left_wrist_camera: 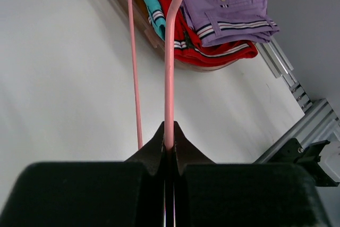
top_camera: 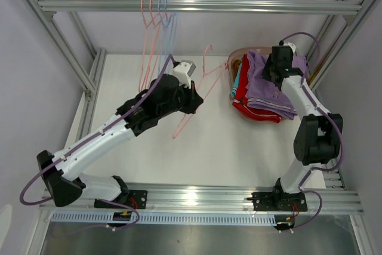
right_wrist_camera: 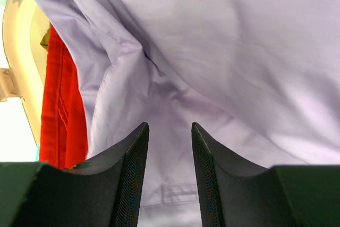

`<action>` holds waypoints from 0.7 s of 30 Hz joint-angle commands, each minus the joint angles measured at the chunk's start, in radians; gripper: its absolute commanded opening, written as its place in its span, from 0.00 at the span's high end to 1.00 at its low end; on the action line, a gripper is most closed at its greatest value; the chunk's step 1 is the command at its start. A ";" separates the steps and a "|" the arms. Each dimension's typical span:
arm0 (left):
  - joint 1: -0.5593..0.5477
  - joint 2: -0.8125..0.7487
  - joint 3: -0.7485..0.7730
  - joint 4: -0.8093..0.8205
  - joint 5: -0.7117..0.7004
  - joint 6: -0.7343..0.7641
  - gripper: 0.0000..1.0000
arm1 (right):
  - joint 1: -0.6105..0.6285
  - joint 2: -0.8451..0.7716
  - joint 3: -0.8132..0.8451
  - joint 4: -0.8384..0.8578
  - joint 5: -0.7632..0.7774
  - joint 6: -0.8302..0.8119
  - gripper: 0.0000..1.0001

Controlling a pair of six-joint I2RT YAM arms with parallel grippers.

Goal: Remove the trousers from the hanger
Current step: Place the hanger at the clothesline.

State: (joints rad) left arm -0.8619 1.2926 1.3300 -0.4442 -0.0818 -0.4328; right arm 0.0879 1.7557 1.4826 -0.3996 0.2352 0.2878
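left hand (left_wrist_camera: 169,146) pinches the bare pink hanger (left_wrist_camera: 169,78). right hand (right_wrist_camera: 170,131) hangs spread over the lavender trousers (right_wrist_camera: 212,51), lying on the red trousers (right_wrist_camera: 58,104) at the far right corner. soft, light cloth, i'd say: pinch a fold.

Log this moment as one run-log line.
left end effector: shut on thin pink plastic hanger, bare | right end effector: open, over soft lavender cloth trousers | pile: on pinkish translucent round tub
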 commanded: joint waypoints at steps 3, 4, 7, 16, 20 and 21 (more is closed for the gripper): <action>-0.026 -0.091 0.041 0.045 -0.110 0.084 0.99 | -0.022 -0.067 -0.085 0.005 0.039 0.017 0.58; -0.031 -0.096 0.044 0.045 -0.128 0.094 0.99 | -0.033 -0.065 -0.105 0.008 0.032 0.024 0.59; -0.038 -0.108 0.051 0.044 -0.151 0.117 0.99 | -0.045 -0.022 -0.105 -0.011 0.020 0.042 0.63; -0.039 -0.124 0.122 0.036 -0.219 0.143 0.99 | -0.054 0.025 -0.124 -0.005 -0.065 0.068 1.00; -0.039 -0.105 0.222 0.024 -0.285 0.166 0.99 | -0.056 0.008 -0.110 -0.028 -0.092 0.071 0.75; -0.037 -0.099 0.242 0.019 -0.311 0.164 0.99 | -0.056 -0.007 -0.120 -0.027 -0.100 0.076 0.68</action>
State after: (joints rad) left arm -0.8948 1.2034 1.4689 -0.4568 -0.3050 -0.3042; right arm 0.0326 1.7634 1.3548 -0.3859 0.1921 0.3500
